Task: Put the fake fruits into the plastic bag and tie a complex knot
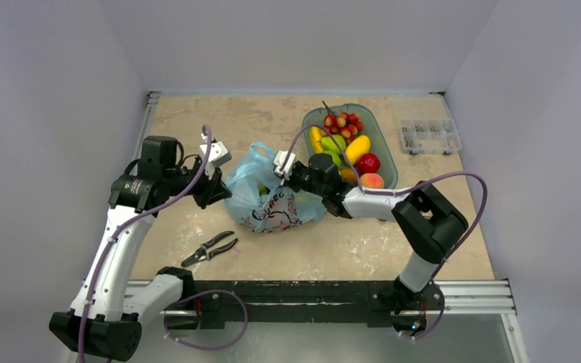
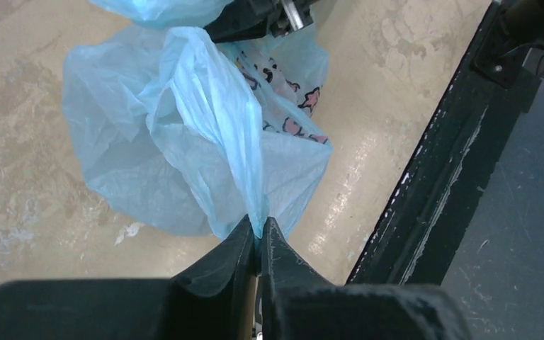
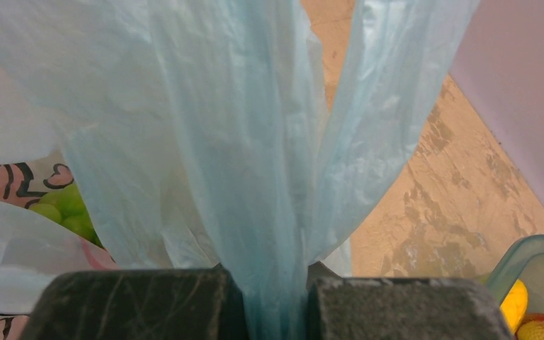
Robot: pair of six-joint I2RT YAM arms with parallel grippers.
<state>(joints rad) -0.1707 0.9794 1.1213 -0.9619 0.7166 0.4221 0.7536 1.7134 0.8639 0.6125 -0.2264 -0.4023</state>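
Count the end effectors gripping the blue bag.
2. The left end effector is shut on a bunched strip at the left side of the plastic bag. The right end effector is shut on another strip at its right side.

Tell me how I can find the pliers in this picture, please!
Look at the beige table seen from above. Find the light-blue plastic bag in its middle, then come toward the near edge and a little left, and there lie the pliers. They are the only dark, skinny thing lying flat on the bare tabletop, away from the colourful fruit.
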